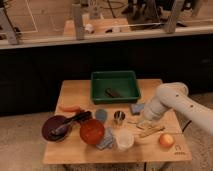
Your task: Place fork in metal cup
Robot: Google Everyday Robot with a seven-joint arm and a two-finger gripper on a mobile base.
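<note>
At the left of the wooden table sits a dark maroon bowl with a black utensil lying across it. An orange item lies just behind the bowl. Next come a red bowl and a round blue-grey cup, with a grey cloth at the front. A green tray stands at the back centre.

The metal cup stands upright in front of the tray, just beside the blue-grey cup. A white cup is nearer the front edge. The fork shows only as a thin grey sliver just right of the metal cup, outside it.

The gripper hangs above the table right by the fork, at the end of the white arm reaching in from the right. Whether it is open, closed or touching the fork cannot be told. A yellowish-tan utensil and a round orange fruit lie at the front right.
</note>
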